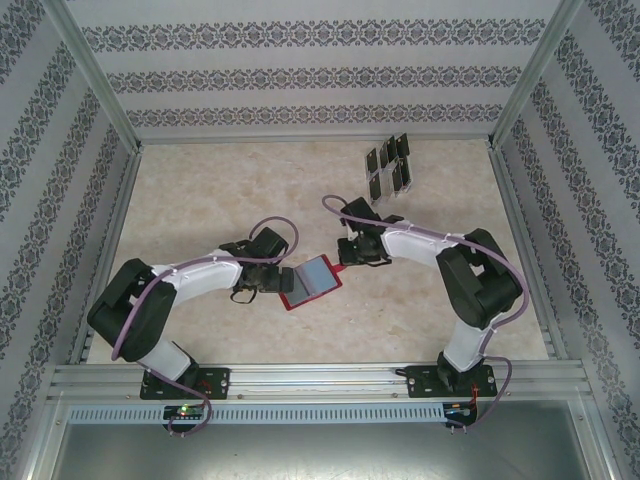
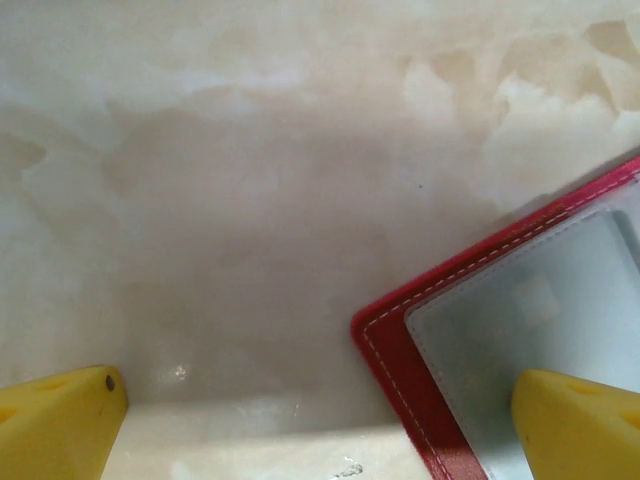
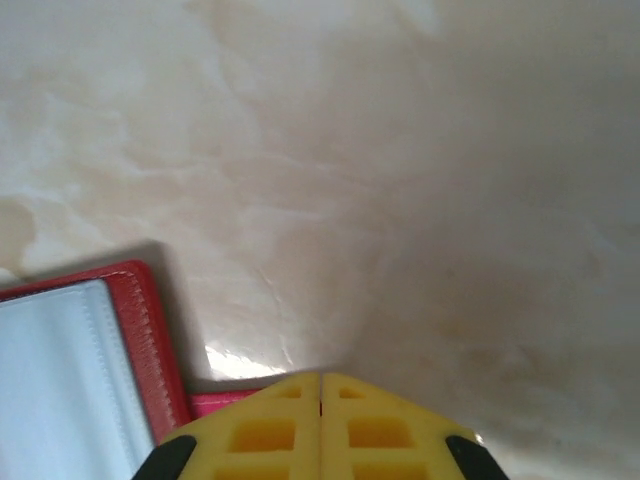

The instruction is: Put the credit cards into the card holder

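The card holder [image 1: 312,282] is a red wallet lying open on the table between my two arms, its grey pocket panel facing up. Several dark credit cards [image 1: 388,165] stand in a clear rack at the back right, far from both grippers. My left gripper [image 2: 320,430] is open at the wallet's left corner [image 2: 400,350]. One of its yellow fingers [image 2: 580,425] is over the grey panel and the other is over bare table. My right gripper [image 3: 320,385] is shut at the wallet's right edge [image 3: 150,330], with the wallet's red strap between its fingers.
The marble-patterned tabletop [image 1: 200,200] is boxed in by patterned walls and metal frame posts [image 1: 100,90]. Both arm bases are bolted to the near rail [image 1: 320,378].
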Robot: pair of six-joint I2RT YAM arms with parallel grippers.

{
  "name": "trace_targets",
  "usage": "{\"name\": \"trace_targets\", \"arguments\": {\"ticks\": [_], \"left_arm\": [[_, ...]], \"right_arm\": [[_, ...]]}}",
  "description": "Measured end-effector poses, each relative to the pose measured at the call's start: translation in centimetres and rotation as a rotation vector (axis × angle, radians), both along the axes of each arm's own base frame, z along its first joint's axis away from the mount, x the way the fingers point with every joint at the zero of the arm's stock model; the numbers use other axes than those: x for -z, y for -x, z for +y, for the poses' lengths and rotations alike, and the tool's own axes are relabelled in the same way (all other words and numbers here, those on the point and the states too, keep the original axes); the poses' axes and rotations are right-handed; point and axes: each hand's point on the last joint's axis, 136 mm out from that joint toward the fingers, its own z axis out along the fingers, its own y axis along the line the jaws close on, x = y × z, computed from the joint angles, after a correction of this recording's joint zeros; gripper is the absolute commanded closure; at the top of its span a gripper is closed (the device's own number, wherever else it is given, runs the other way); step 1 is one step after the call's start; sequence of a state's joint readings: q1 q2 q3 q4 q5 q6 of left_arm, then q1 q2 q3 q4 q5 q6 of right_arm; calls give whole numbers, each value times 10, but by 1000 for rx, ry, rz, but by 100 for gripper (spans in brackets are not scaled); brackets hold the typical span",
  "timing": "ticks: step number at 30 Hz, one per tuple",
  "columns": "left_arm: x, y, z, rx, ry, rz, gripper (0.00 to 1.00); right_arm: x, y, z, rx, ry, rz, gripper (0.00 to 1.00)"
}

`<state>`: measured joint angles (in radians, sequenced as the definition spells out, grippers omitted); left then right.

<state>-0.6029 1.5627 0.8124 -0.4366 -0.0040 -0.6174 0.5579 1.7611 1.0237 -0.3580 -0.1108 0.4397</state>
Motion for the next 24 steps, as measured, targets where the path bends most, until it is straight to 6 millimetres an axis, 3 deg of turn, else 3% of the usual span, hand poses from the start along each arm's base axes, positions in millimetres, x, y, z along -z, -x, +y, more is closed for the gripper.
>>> {"name": "trace_targets", "arguments": {"ticks": [11,16,24], "left_arm": [[2,-19,-9,35,-46,16,0],[1,-29,-15,58,-43,-12,0],[0,-27,-12,70,-41,-29,0]], "right_arm": [[0,29,-20,116,-48,14,97],[-6,32,-22,149,-73,4,94],[-8,31,-22,166,-83,1,94]]}}
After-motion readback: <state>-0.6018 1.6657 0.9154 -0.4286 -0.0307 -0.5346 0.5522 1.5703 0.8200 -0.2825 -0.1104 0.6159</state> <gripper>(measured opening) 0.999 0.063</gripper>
